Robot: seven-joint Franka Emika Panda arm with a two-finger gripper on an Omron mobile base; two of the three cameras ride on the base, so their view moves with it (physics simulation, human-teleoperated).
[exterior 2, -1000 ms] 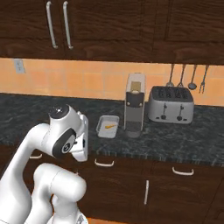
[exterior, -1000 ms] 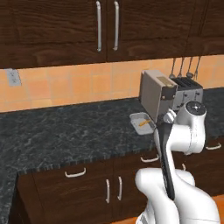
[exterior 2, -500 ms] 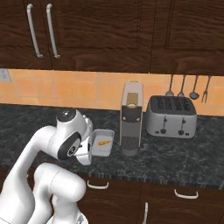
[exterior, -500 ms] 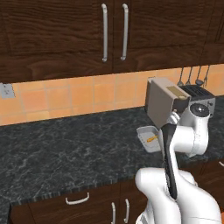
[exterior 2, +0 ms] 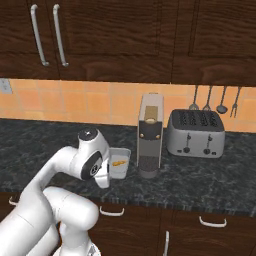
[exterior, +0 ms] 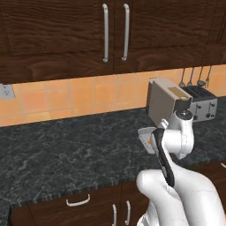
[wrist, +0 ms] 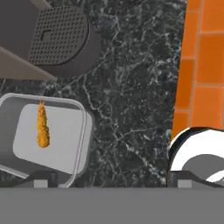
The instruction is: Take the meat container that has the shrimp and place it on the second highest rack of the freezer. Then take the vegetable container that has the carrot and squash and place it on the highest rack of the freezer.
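Now the hand (wrist: 109,180), wide open and empty, hangs over the shrimp container (wrist: 43,135) on the counter (wrist: 131,87). Next, I think, it must go down and grab the rim.

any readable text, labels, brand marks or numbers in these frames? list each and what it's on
None readable in any view.
Coffee machine: dark front panel, no legible mark.
Toaster: two knobs, no lettering visible.
Container: plain grey with an orange piece of food inside, no label.
Wall outlet: blank plate.
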